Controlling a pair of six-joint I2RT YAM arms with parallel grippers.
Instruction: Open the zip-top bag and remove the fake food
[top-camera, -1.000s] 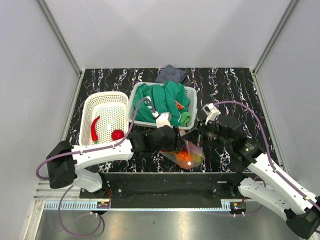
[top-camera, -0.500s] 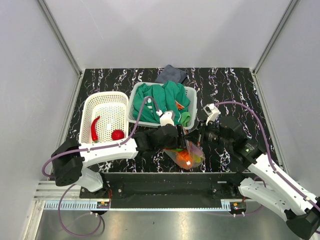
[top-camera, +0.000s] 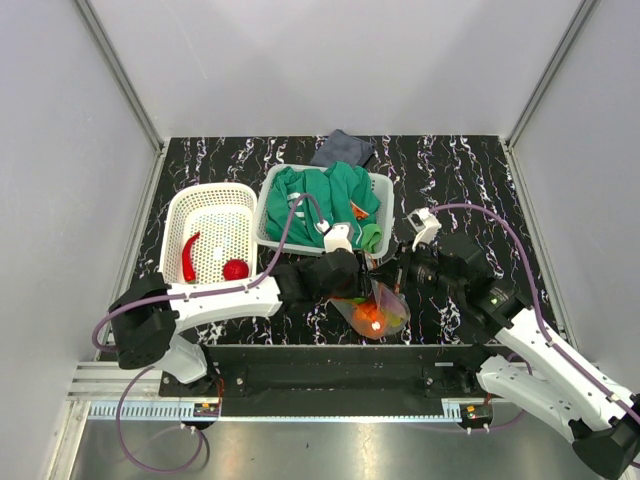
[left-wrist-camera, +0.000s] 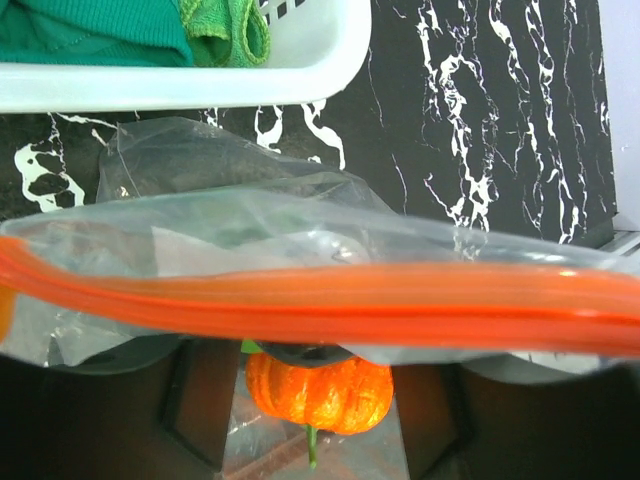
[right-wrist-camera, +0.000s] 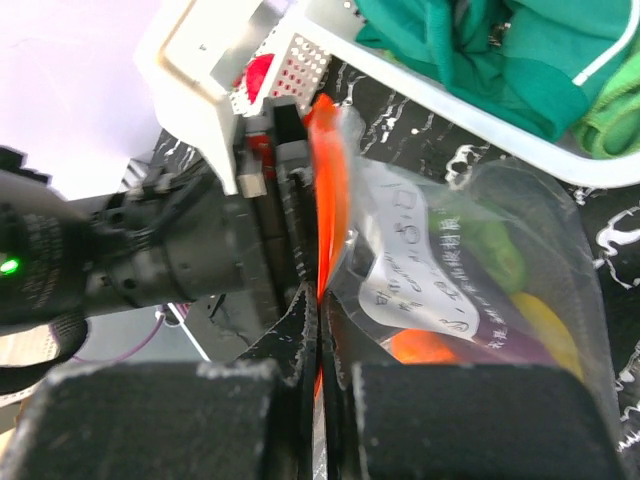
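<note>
The left arm (top-camera: 215, 300) reaches from its base at the lower left of the top view towards mid-frame, its black wrist pointing right. Its pincer (top-camera: 365, 270) stands open: in its own wrist view the two dark fingers (left-wrist-camera: 200, 395) sit well apart at the bottom edge. The right arm (top-camera: 530, 345) rises from the lower right corner, wrist aimed left. Its pincer (top-camera: 388, 272) is closed, fingers (right-wrist-camera: 190, 420) pressed together on the zip-top bag (right-wrist-camera: 330, 180) at its strip. The two pincers face each other, tips just beside one another.
</note>
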